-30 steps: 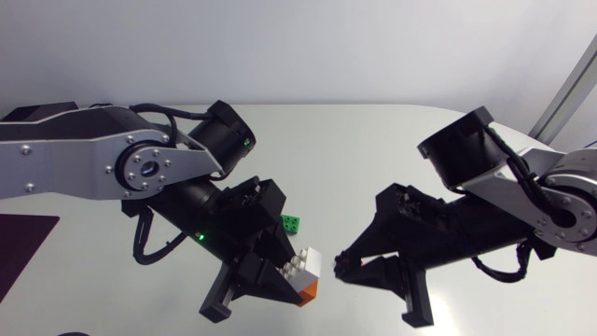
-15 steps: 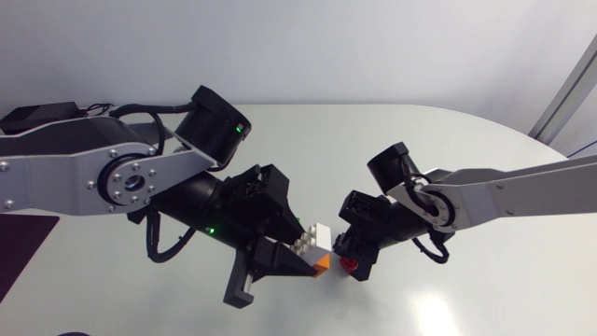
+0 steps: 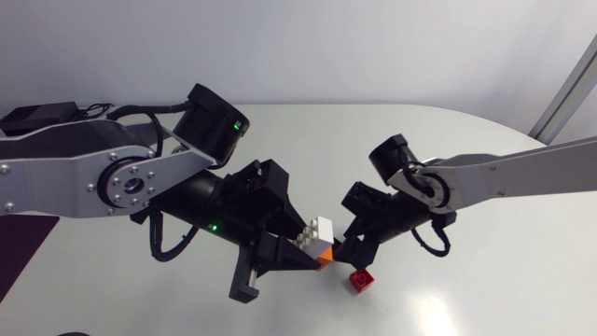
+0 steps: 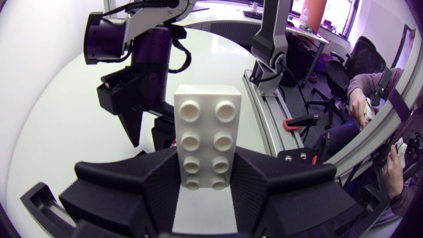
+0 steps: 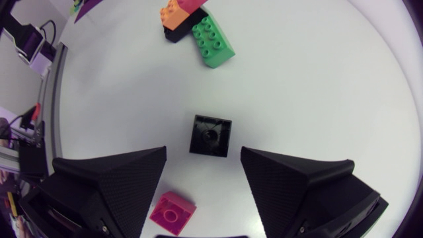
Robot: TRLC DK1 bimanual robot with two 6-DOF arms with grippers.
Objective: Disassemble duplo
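left pincer — pinching white brick by its long sides, orange brick under it, above tabletop | right pincer spread, just right of stack's free end — long axis points down at tabletop | red brick lies on tabletop beside right pincer

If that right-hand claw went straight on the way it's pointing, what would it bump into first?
Likely the black brick straight ahead, between its open jaws, though depth is unclear.
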